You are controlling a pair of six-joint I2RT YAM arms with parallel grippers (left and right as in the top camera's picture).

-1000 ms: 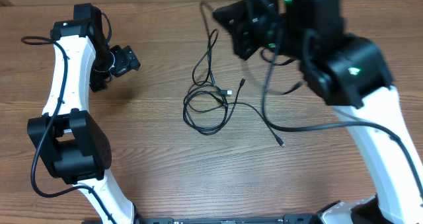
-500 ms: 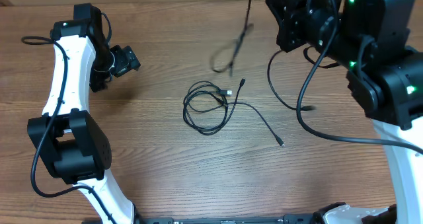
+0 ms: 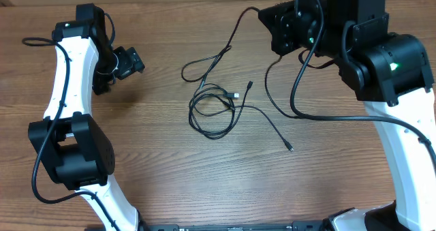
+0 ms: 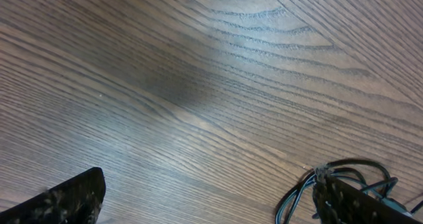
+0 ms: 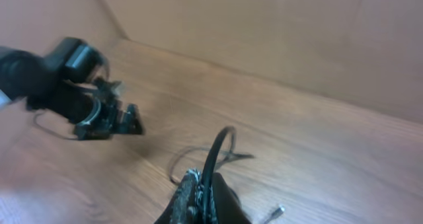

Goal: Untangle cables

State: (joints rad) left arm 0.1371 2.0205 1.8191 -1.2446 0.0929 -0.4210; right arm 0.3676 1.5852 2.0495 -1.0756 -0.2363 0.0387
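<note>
In the overhead view, the cables (image 3: 214, 114) are lying in a loose coil at the centre of the table (image 3: 163, 183), with a small plug (image 3: 250, 86) sticking out at the coil's upper right. One cable (image 3: 216, 55) is stretching from above the coil to the upper right of the frame. There the right gripper (image 3: 267, 18) is pinching it, jaws pressed together on the cord. The left gripper (image 3: 133, 59) is hanging at the upper left, well apart from every cord.

In the left wrist view, the left gripper (image 4: 208, 201) is showing its two fingertips (image 4: 73, 194) at the bottom corners, standing wide apart over the wood. Part of the coil is showing between them, beside the right fingertip.

In the right wrist view, the right gripper (image 5: 201, 187) is sitting at the bottom centre, clamped on the cable (image 5: 215, 148), which is arching upward out of the jaws. The left arm (image 5: 69, 85) is appearing blurred at the upper left, and a plug (image 5: 278, 212) is lying at the lower right.
</note>
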